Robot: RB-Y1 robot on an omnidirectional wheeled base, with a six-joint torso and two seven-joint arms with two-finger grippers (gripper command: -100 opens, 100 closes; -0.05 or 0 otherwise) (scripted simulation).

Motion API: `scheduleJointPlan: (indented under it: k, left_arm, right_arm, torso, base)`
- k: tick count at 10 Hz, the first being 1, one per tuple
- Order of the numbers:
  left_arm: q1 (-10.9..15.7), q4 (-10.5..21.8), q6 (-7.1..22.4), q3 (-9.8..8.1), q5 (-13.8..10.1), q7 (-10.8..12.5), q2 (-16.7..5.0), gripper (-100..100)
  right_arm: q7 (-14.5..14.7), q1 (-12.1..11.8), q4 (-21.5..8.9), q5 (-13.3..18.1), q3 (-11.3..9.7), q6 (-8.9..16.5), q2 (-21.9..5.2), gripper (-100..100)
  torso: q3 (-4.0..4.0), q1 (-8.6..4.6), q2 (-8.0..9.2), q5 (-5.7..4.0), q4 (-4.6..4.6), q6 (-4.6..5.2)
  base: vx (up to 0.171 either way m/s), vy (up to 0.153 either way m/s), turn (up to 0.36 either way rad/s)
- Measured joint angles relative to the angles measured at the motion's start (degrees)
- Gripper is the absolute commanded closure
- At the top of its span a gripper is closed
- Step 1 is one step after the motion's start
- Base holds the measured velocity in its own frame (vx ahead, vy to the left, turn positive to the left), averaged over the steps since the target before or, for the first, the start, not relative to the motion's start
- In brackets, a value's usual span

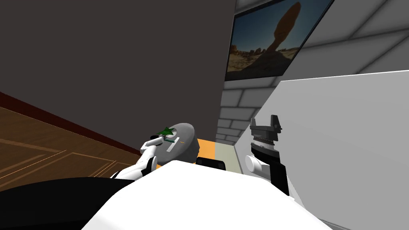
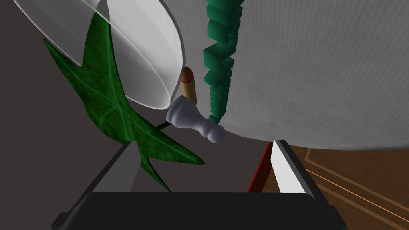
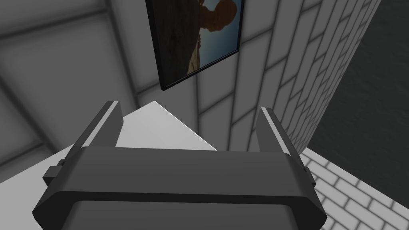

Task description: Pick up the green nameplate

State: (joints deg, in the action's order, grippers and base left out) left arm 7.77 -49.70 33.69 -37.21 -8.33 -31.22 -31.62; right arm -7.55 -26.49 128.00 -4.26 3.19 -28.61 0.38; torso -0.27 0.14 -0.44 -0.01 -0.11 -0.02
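My left tool (image 2: 204,143) is open and empty, hovering at the counter (image 2: 319,72) edge. Nearest is the leaf (image 2: 108,100), then the pawn (image 2: 193,119). The nameplate (image 2: 219,60) lies beyond the pawn on the counter, untouched. Right tool (image 3: 189,108) open, raised aside. I judge the grasp not begun: reach, close and lift all remain.

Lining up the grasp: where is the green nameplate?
Left wrist view: the green nameplate sits on the grey table, ahead of the open left gripper, just beyond the pale chess pawn.

Left end effector (image 2: 203,143) extended, right end effector (image 3: 188,107) raised; both spread apart.
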Motion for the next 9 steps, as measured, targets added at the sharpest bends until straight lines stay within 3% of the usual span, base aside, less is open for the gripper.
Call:
scheduleJointPlan:
  k: [1, 2, 4, 5, 9]
  left_arm:
    - [0.1, 0.09, 0.25, 0.0, -0.02, -0.11, -0.05, 0]
    - [0.09, 0.08, 0.22, 0.01, -0.02, -0.1, -0.05, -100]
    - [-0.22, 1.43, -1.74, 0.95, 0.31, 0.75, 0.46, -100]
    - [-0.21, 1.51, -1.97, 1.0, 0.36, 0.89, 0.48, 100]
    - [0.05, 1.29, -2.11, 1.01, 0.32, 0.9, 0.38, 100]
  right_arm:
    - [0.0, 0.01, 0.0, 0.0, 0.0, 0.0, 0.0, 0]
    - [0.0, 0.01, 0.0, 0.0, 0.0, 0.0, 0.0, 0]
    - [0.0, 0.01, 0.0, 0.0, 0.0, 0.0, -0.01, 0]
    - [0.0, 0.02, 0.0, 0.0, 0.0, 0.0, 0.0, 0]
    - [0.0, 0.02, 0.0, 0.0, -0.01, 0.0, 0.0, 0]
  torso:
    - [0.13, -0.03, 0.24, 0.0, 0.04, -0.01]
    - [0.24, -0.05, 0.42, -0.01, 0.09, -0.01]
    - [0.19, 0.24, 0.31, 0.05, 0.07, -0.02]
    - [0.27, 0.02, 0.47, 0.01, 0.1, -0.02]
    - [0.28, 0.15, 0.59, 0.17, 0.0, -0.21]
  base:
    - [0.011, 0.001, -0.001]
    - [0.033, 0.052, 0.018]
    - [0.036, 0.044, 0.001]
    - [0.0, 0.0, 0.0]
    - [0.001, 0.0, -0.005]
